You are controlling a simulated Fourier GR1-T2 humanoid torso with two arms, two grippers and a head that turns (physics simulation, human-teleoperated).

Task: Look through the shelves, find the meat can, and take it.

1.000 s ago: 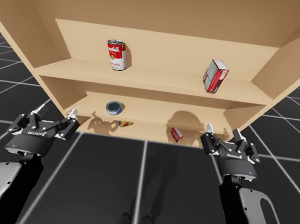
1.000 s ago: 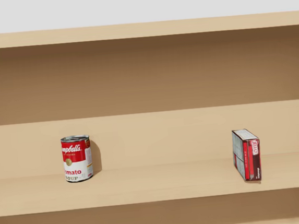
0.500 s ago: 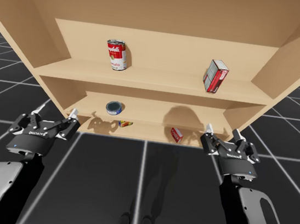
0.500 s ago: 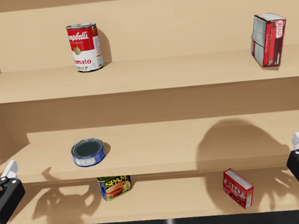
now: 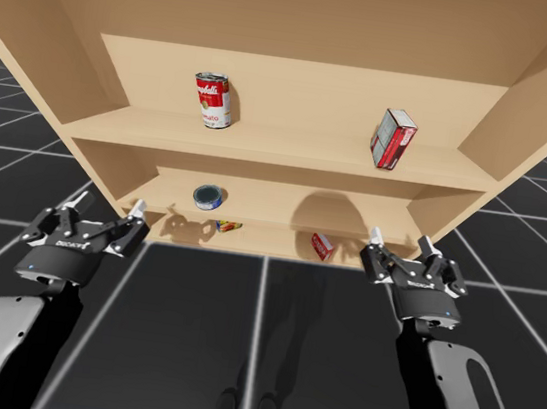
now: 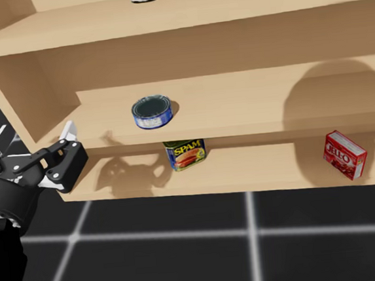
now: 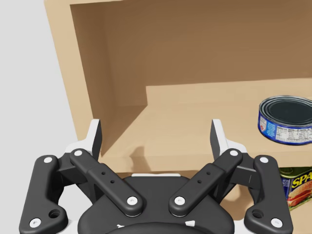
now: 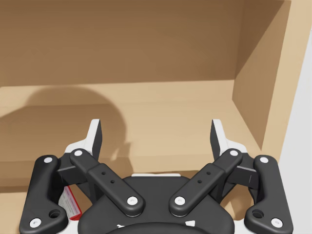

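The meat can [image 6: 185,154], a small rectangular blue and yellow tin, lies on the lowest shelf, under a flat round blue can [image 6: 151,111] on the middle shelf. In the high view the meat can [image 5: 228,226] sits between my two arms. My left gripper [image 5: 108,205] hovers open in front of the shelf's left end, left of the meat can [image 7: 297,187] and apart from it. In the left wrist view my left gripper [image 7: 156,134] holds nothing. My right gripper [image 5: 400,241] is open before the shelf's right end, and the right wrist view shows this gripper [image 8: 156,134] empty too.
A small red box [image 6: 344,154] lies on the lowest shelf to the right, close to my right gripper. The top shelf [image 5: 281,150] carries a red and white can [image 5: 213,100] and a red and grey box [image 5: 393,139]. Wooden side walls flank the shelves. Dark gridded floor lies below.
My head has turned down and to the left, from the top shelf to the lower shelves. Both grippers have edged slightly inward towards the shelf, still open.
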